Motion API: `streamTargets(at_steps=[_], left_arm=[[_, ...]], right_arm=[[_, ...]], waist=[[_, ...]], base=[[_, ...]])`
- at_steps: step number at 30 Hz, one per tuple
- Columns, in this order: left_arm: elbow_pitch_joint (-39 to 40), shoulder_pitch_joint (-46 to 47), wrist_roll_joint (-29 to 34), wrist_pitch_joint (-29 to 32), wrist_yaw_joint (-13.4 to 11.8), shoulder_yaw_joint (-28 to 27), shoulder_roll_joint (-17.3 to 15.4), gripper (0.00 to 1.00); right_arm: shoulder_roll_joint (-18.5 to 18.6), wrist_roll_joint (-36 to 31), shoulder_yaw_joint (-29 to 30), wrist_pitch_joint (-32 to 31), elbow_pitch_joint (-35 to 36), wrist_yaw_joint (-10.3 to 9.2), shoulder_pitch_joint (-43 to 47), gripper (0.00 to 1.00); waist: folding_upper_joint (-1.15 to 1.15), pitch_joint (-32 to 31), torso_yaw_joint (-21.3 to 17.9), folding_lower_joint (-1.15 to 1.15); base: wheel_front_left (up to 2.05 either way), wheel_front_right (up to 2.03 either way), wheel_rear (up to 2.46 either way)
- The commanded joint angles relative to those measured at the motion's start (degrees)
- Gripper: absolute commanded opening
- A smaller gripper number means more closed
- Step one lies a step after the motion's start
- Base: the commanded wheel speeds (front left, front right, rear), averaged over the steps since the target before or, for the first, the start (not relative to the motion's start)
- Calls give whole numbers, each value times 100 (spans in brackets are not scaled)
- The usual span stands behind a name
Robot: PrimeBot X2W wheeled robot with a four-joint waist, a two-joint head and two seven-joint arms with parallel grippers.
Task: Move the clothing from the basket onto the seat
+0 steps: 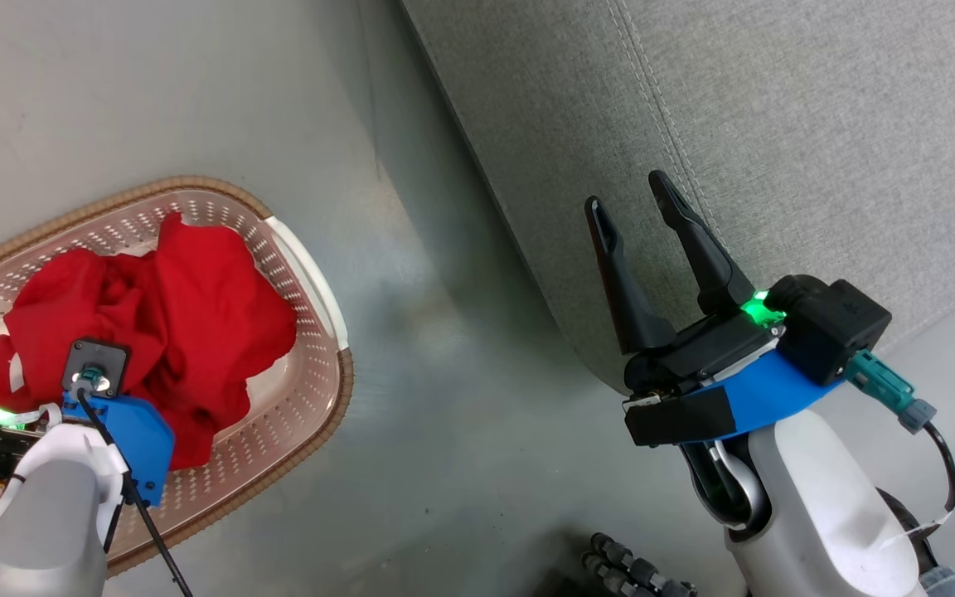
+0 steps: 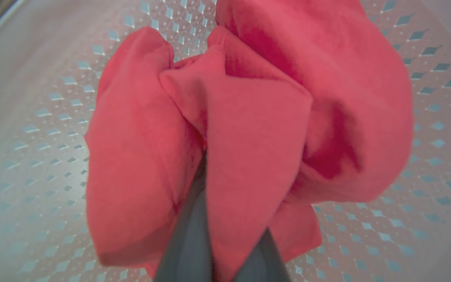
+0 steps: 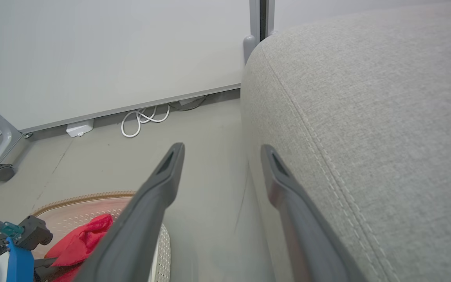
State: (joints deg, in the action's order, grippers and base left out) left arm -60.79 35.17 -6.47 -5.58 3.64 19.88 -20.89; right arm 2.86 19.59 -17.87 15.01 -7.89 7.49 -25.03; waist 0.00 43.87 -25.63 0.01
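The red clothing (image 1: 196,298) lies bunched in the cream perforated basket (image 1: 295,257) on the floor at the left. My left wrist (image 1: 104,390) hangs over the heap, hiding the fingers below it. In the left wrist view my left gripper (image 2: 213,168) is shut on a fold of the clothing (image 2: 257,117), with the basket wall (image 2: 33,137) behind. My right gripper (image 1: 628,195) stands open and empty at the front edge of the grey seat (image 1: 776,124). The right wrist view shows the right gripper (image 3: 221,149), the seat (image 3: 366,117), the basket rim (image 3: 92,194) and the clothing (image 3: 84,239).
Grey floor separates the basket from the seat. A coiled white cable (image 3: 143,117) and a small white box (image 3: 78,128) lie along the far wall. A caster (image 3: 2,172) of a wheeled stand is at the left. A black ribbed hose (image 1: 635,572) sits by my base.
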Motion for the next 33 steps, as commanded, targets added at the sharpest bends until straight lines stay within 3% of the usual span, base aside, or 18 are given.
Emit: streamTargets(at_steps=[1, 10, 20, 33], left_arm=[[-22, 28, -28, -52, 27, 28, 22, 0], [-161, 90, -139, -426, 29, 99, 336, 0], [-317, -160, -324, -920, 158, 207, 904, 0], [672, -858, -457, -968, 304, 278, 1324, 0]], right_arm=[[5, -20, 25, 25, -16, 1, -88, 100], [5, -302, 131, 25, -100, 1, -33, 100], [10, -809, 303, 23, -354, 1, 269, 100], [9, -1208, 486, 23, -761, 1, 961, 100]], waist=[[0, -29, 26, -1], [0, -477, 356, -1], [0, -1631, 944, -1], [0, -3187, 1639, -1]], base=[[0, 0, 0], [0, 0, 0], [0, 0, 0], [0, 0, 0]])
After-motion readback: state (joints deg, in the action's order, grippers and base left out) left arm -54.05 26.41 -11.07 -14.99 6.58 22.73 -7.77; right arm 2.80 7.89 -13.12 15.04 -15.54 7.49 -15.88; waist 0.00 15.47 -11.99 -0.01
